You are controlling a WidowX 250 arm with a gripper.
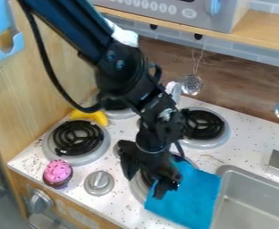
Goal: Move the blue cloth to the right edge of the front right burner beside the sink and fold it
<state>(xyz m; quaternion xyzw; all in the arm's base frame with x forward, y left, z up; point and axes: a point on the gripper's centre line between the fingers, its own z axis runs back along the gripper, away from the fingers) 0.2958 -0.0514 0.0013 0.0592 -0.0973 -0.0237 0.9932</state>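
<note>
The arm point(115, 67) enters at the upper left and extends down over the stovetop point(127, 132). From where I stand, its gripper point(144, 187) is positioned above the near right burner point(137, 187), directly left of the blue cloth point(187, 197). Gripper state: wide, with the two fingers spread apart and nothing clamped between them. The right finger overlaps the cloth's left edge in my line of sight; contact cannot be confirmed.

The cloth lies spread over much of the near right burner, reaching to the metal sink point(249, 201). Its right edge lies along the sink rim.

Surrounding items:
- Left of the gripper: a silver knob point(99, 182) on the stovetop.
- Near left corner: a toy cupcake point(57, 171) with a pink top and dark base, upright.
- Far side of the near left burner point(76, 138): a yellow object point(89, 116), partly hidden.
- Far right of the gripper: another black-coil burner point(205, 125).
- Far wall: two hanging metal utensils point(192, 84), below the wooden shelf point(255, 33).
</note>
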